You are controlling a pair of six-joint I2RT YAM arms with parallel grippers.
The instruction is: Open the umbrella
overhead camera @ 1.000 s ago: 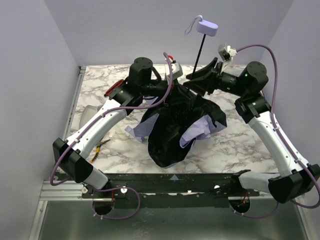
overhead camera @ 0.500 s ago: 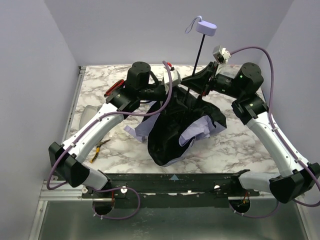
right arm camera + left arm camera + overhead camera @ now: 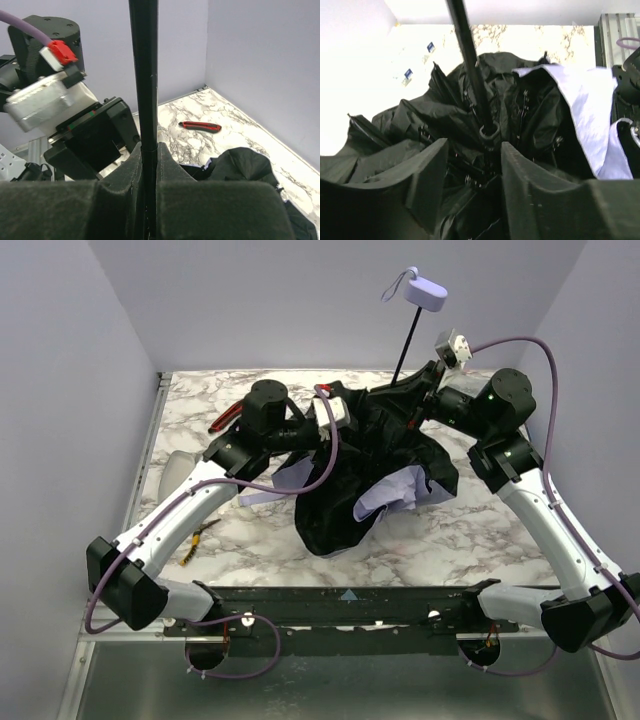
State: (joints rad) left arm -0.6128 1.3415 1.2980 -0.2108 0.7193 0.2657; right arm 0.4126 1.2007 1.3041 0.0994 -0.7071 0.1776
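The umbrella (image 3: 372, 472) lies half collapsed in the middle of the table, black lining up, with lavender fabric (image 3: 385, 495) showing through the folds. Its thin black shaft (image 3: 407, 345) rises to the lavender handle (image 3: 428, 292) at the back. My right gripper (image 3: 424, 392) is shut on the shaft (image 3: 144, 75), fingers (image 3: 172, 165) pressed against both sides. My left gripper (image 3: 472, 167) is open just above the canopy. Its fingers (image 3: 427, 170) stand apart on either side of the shaft's ring-shaped runner (image 3: 489, 132) and the folded ribs.
A red and black cutter (image 3: 228, 418) lies at the back left, also in the right wrist view as the cutter (image 3: 200, 126). A small yellow-handled tool (image 3: 200, 535) and a pale object (image 3: 176, 468) sit by the left arm. Lavender walls enclose the table on three sides.
My right gripper has shut on the shaft, and the handle has tipped slightly right. My left gripper has opened and drawn left and nearer; the canopy has lifted at the back.
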